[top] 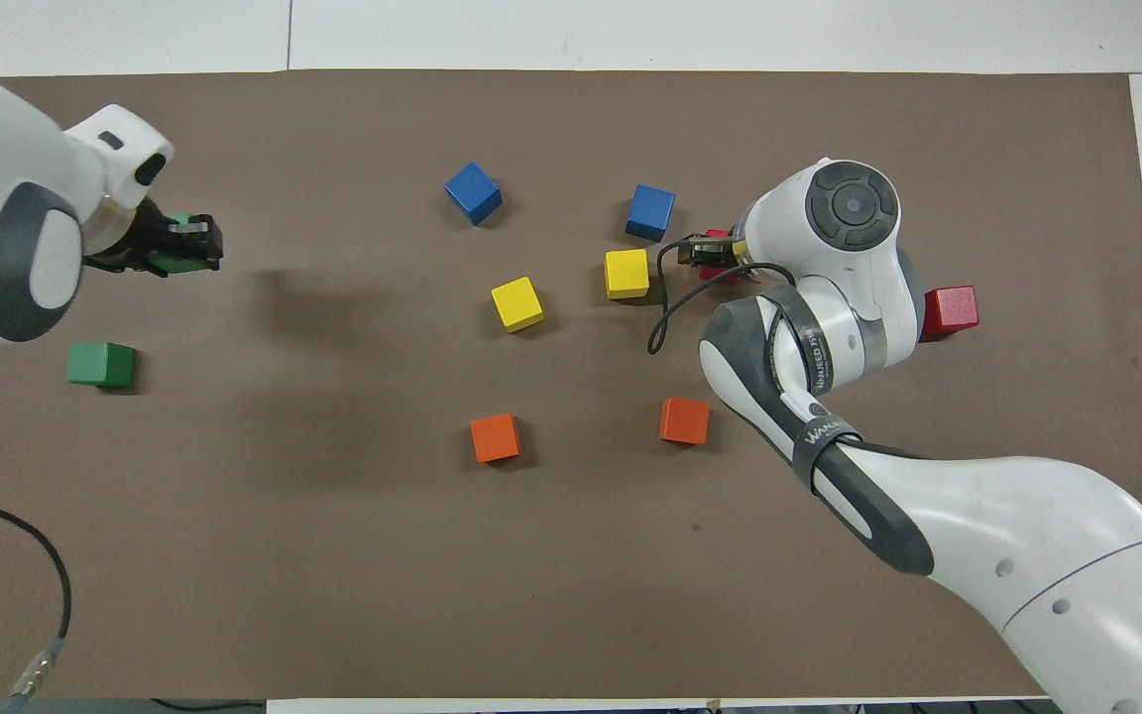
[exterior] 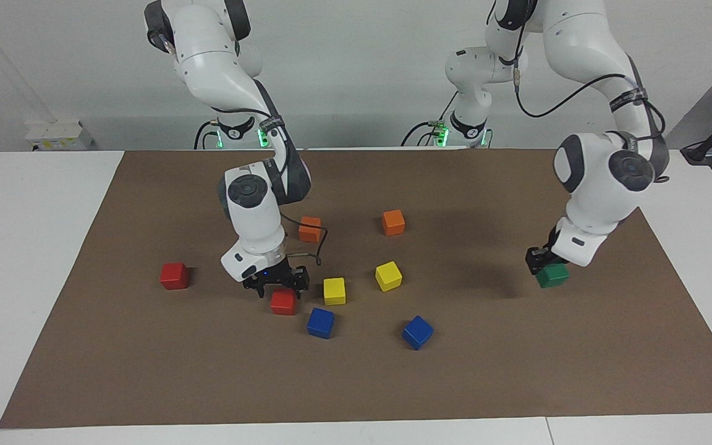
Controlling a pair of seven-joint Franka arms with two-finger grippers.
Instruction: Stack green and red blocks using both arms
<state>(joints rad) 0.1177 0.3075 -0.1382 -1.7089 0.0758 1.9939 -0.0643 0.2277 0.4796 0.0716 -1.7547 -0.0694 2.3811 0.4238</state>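
Note:
My left gripper (exterior: 547, 269) is shut on a dark green block (exterior: 554, 276) and holds it above the mat, toward the left arm's end of the table. It also shows in the overhead view (top: 184, 243). The second green block (top: 100, 364) lies on the mat close by; the left arm hides it in the facing view. My right gripper (exterior: 277, 287) is open, low over a red block (exterior: 283, 302), with a finger on each side of the block's top. The second red block (exterior: 174, 275) lies toward the right arm's end.
A brown mat (exterior: 146, 371) covers the table. Two yellow blocks (exterior: 334, 290) (exterior: 388, 275) and two blue blocks (exterior: 321, 322) (exterior: 418, 332) lie in the middle beside the red block. Two orange blocks (exterior: 310, 229) (exterior: 393, 222) lie nearer to the robots.

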